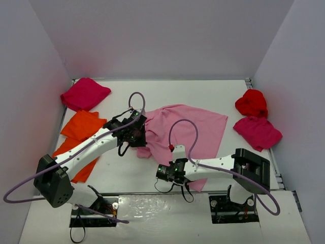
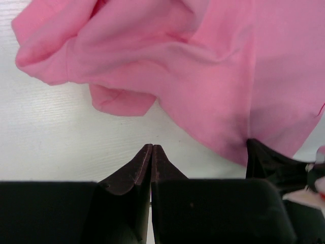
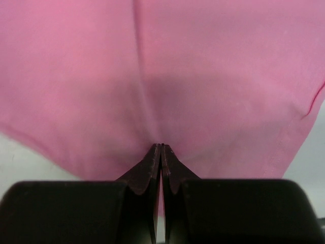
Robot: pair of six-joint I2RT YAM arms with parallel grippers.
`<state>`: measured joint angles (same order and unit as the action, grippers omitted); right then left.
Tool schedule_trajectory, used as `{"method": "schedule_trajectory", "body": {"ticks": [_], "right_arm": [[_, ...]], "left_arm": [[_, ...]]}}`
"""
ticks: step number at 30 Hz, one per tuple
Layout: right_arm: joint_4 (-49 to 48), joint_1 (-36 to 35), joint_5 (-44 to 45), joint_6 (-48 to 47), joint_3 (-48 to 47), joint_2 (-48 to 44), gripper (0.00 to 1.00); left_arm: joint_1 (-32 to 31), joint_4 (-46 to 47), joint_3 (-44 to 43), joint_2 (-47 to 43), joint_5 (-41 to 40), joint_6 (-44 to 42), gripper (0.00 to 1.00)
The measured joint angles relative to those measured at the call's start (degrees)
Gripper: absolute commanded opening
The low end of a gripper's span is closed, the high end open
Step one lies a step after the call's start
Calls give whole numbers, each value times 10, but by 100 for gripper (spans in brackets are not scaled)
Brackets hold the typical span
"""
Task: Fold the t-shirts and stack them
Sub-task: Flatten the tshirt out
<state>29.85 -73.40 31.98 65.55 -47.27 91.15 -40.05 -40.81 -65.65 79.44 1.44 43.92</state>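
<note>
A light pink t-shirt (image 1: 195, 127) lies spread and rumpled mid-table; it fills the right wrist view (image 3: 162, 66) and the top of the left wrist view (image 2: 203, 66). My left gripper (image 1: 142, 138) (image 2: 152, 146) is shut with nothing in it, over bare table just short of the shirt's bunched left edge. At the shirt's near edge my right gripper (image 1: 158, 172) (image 3: 161, 145) is shut, its tips against the pink cloth; no cloth shows between them. Other t-shirts lie around: magenta (image 1: 85, 94), two orange (image 1: 81, 125) (image 1: 76, 158), bright red (image 1: 251, 102), magenta (image 1: 257, 132).
White walls close in the table on three sides. The orange shirts lie partly under my left arm (image 1: 86, 150). A dark part of my right arm (image 2: 271, 165) shows at the right of the left wrist view. Purple cables (image 1: 183, 124) loop over the pink shirt.
</note>
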Motion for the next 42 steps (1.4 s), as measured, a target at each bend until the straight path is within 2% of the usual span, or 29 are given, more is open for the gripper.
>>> {"method": "schedule_trajectory", "body": {"ticks": [3,5,7,8,11,15,18,21,28,35,42], "right_arm": [[24,-11,25,-6,-59,0,26],[26,3,56,-32,-116,-1,30],[-5,48,80,-72,-168,-5,32],[-25,81,84,-93,-179,-10,30],[-81,205,70,-154,-183,-21,1],[-154,401,16,-208,-153,-8,0],[-178,488,-9,-233,-146,22,0],[-191,511,-17,-252,-156,65,0],[-208,516,-37,-275,-217,174,0],[-220,523,-36,-289,-272,245,0],[-235,559,-66,-292,-341,296,0]], "left_arm": [[1,0,0,-3,0,0,0],[1,2,2,-6,0,0,0],[1,1,9,-13,0,1,0],[1,2,13,-18,0,1,0],[1,-3,23,-36,-6,2,0],[2,-15,29,-60,-18,2,0],[7,-20,36,-77,-23,2,0],[13,-28,42,-86,-27,1,0],[22,-31,59,-88,-25,0,0],[23,-29,83,-100,-23,2,0],[31,-32,93,-115,-19,6,0]]}}
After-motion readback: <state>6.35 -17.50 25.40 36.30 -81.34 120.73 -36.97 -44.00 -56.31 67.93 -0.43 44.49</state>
